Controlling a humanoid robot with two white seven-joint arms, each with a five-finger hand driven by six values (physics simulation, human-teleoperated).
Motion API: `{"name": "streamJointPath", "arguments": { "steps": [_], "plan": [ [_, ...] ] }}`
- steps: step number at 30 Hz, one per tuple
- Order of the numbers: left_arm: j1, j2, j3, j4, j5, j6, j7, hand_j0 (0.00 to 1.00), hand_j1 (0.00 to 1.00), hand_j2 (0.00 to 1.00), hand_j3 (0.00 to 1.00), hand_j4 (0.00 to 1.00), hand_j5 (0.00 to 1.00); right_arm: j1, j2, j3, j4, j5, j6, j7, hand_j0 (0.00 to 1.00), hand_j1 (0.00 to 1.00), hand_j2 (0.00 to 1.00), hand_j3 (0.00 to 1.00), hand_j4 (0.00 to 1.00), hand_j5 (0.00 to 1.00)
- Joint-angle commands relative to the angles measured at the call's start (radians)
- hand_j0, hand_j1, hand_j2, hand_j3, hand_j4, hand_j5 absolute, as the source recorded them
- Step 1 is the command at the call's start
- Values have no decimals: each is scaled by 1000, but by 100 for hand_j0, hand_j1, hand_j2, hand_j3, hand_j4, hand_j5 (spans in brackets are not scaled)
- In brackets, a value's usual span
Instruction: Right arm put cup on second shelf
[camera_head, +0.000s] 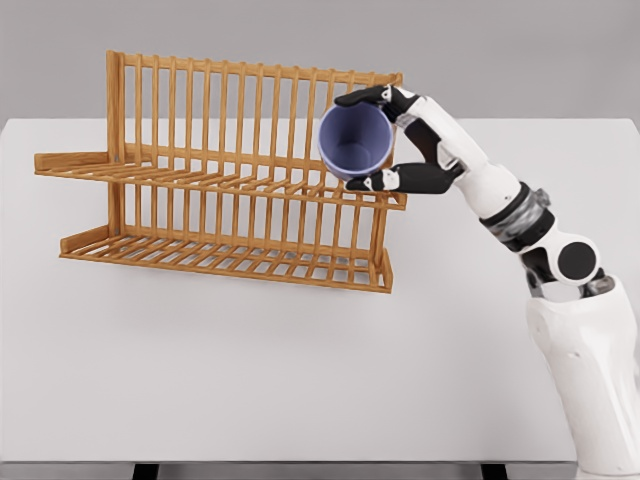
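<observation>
grey wall behind, and a plain white bench (250, 370) running across the head view, with a wooden dish rack (230, 190) standing on it toward the back left. the rack has two slatted tiers, a lower one near the bench and an upper one about halfway up its tall back rails. the right arm comes in from the lower right, and its right robot hand (385, 135) is curled around a purple cup (355, 140), one finger over the top of the rim side and the thumb under, so the cup is firmly gripped. the cup lies tipped, its open mouth facing the camera, held in the air at the right end of the rack just above the upper tier, seemingly not resting on it. to finish well, i judge the hand should ease the cup leftward and down onto the upper slats, clear of the end rail, and release only once it sits steady. the left arm is not in sight.
</observation>
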Motion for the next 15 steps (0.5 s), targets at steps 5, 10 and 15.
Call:
{"name": "streamJointPath", "arguments": {
  "steps": [5,10,15],
  "plan": [
    [0,0,0,0,0,1,0,100,100,100,100,100,100,0,9,14,0,10,0,0,70,70,70,70,70,70],
    [0,0,0,0,0,0,0,100,100,100,100,100,100,6,6,13,-2,11,-6,0,72,72,72,72,72,72],
    [0,0,0,0,0,0,0,100,100,100,100,100,100,11,7,13,-3,13,-11,0,84,84,84,84,84,84]
  ]
}}
